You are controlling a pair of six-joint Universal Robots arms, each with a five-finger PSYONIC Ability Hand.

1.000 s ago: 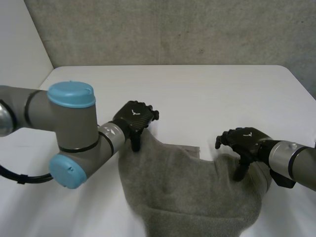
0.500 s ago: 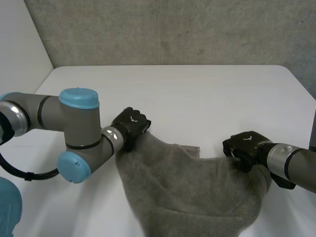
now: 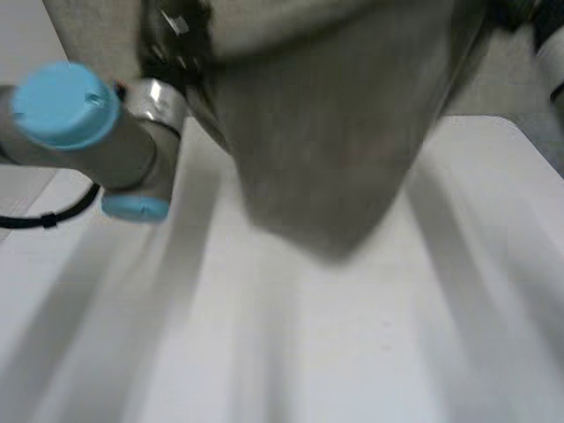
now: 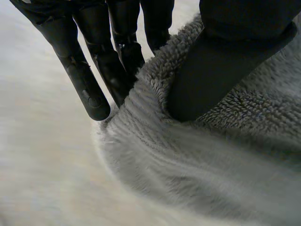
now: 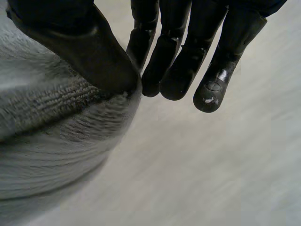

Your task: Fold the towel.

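In the head view the towel [image 3: 326,132] hangs in the air and takes the upper middle of the frame. It narrows down to a blunt tip a little right of the centre, over the white table [image 3: 352,352]. I cannot tell if this tip touches the table. The left arm [image 3: 97,132] is at the upper left of the frame, beside the cloth.

In its wrist view, the left hand [image 4: 225,61] pinches the towel. The thumb presses into the thick pile and the fingers [image 4: 94,75] come down on the other side of the edge, close together. The right hand [image 5: 183,56] also pinches the towel. Its thumb sits on the woven border and closes it against the fingers next to it, while the rest of the cloth hangs under the thumb.

The step in hand looks like swinging the raised towel quickly so that it can be spread out on the table. To do it well, both pinches should remain firm, because the cloth is heavy and the hold of the right hand is only on the border. The hands should be at equal height and well apart, so the upper edge is stretched and not sagging. I think it is best to let the hanging tip meet the table first, and then lay the held edge down away from it, releasing only when the cloth lies flat
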